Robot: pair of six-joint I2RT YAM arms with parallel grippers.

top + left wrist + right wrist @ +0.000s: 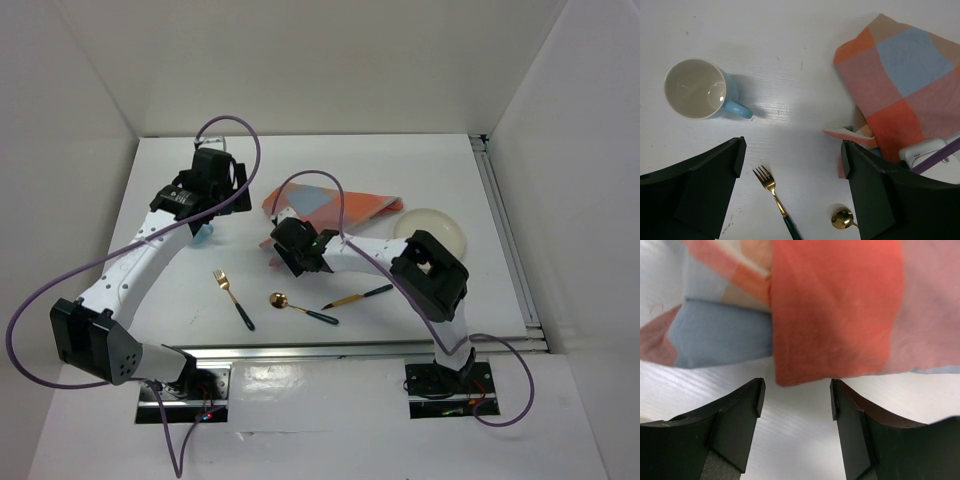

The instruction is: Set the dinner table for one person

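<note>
Right gripper point(797, 390) jaws apart, tips right at checked cloth point(835, 315) edge on dinner table point(795, 455). Left gripper point(792, 155) spread wide, blue mug point(696, 90) at its 10 o'clock.

Plain white panels close in the dinner table point(420, 170) on three sides: a back wall point(330, 60) along its far edge, and a left wall point(50, 150) and a right wall point(580, 140) rising from its side edges. Aluminium rails point(507, 240) run along the right and near edges. The light is soft and even, leaving only faint shadows on the white top.
</note>
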